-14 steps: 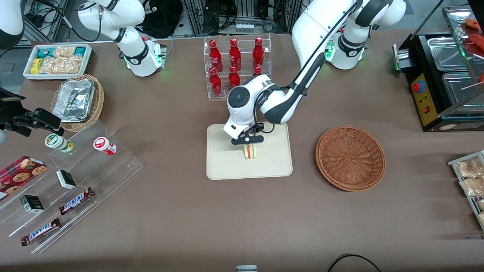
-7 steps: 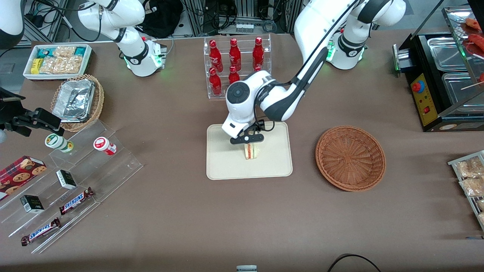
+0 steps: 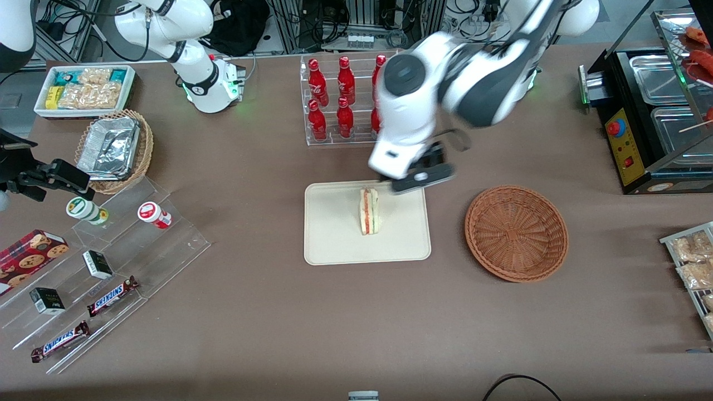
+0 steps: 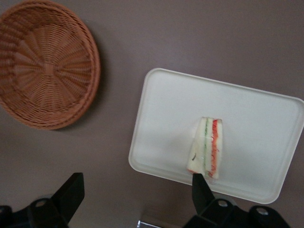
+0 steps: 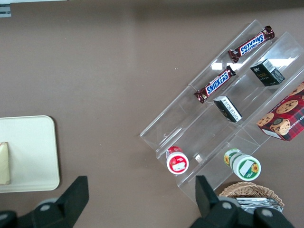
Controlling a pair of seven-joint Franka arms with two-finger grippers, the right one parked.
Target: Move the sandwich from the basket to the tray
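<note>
The sandwich (image 3: 368, 211), a white bread wedge with red-orange and green layers, stands on its edge on the cream-beige tray (image 3: 334, 245). It also shows in the left wrist view (image 4: 206, 149) on the tray (image 4: 166, 118). My left gripper (image 3: 419, 177) is open and empty, raised above the tray's edge farthest from the front camera, toward the working arm's end. In the left wrist view the gripper (image 4: 135, 187) hangs over the tray's edge. The brown wicker basket (image 3: 516, 232) is empty, beside the tray toward the working arm's end; it also shows in the left wrist view (image 4: 45, 61).
A clear rack of red bottles (image 3: 345, 94) stands just farther from the camera than the tray, close under my arm. A black appliance with steel pans (image 3: 646, 117) stands at the working arm's end. Acrylic steps with snacks (image 3: 100, 267) and a foil-lined basket (image 3: 114, 149) lie toward the parked arm's end.
My gripper has let go of the sandwich and risen, moving away from the camera and toward the working arm's end. The sandwich stays standing on the tray.
</note>
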